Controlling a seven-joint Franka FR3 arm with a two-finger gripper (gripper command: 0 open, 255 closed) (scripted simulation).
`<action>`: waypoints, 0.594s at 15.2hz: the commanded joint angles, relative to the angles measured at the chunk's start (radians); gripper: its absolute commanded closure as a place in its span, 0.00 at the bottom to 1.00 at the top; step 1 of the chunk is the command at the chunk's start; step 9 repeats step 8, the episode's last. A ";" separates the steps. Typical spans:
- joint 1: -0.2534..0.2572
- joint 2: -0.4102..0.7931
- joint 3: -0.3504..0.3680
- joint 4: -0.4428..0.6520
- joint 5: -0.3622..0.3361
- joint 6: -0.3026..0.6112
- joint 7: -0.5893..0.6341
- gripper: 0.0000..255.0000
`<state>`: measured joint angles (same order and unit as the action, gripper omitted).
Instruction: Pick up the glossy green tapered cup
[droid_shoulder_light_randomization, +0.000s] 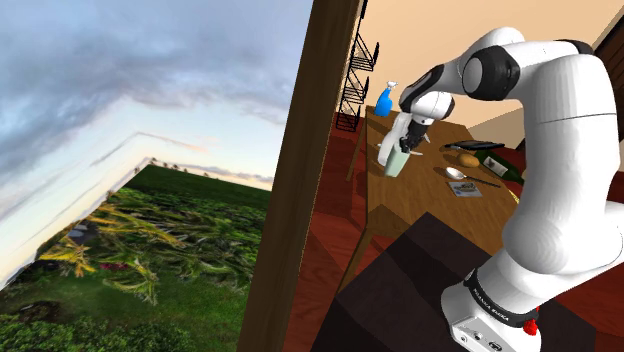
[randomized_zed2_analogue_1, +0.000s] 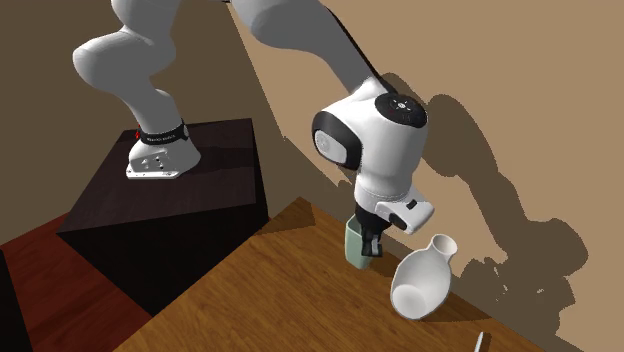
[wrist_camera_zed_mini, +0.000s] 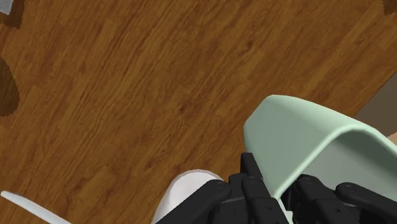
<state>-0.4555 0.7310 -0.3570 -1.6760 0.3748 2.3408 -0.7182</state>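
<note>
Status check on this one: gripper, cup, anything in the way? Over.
Gripper shut on pale green cup, clasping its wall. Cup upright over the wooden table; lift-off unclear. White vase close beside it.

White vase and blue spray bottle on wooden table, black wire rack beyond.

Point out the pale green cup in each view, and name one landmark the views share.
Shoulder view: pale green cup right of centre, upper half, over the wooden table.
Second exterior view: cup just right of centre, to the left of a white vase.
Wrist view: cup right at the gripper, table boards beyond it.
Shared landmark: the wooden table.
</note>
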 joint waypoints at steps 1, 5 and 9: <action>0.006 -0.022 -0.007 -0.004 -0.008 -0.018 0.006 1.00; 0.015 -0.058 -0.020 -0.006 -0.023 -0.051 0.015 1.00; 0.017 -0.068 -0.023 -0.006 -0.027 -0.060 0.018 1.00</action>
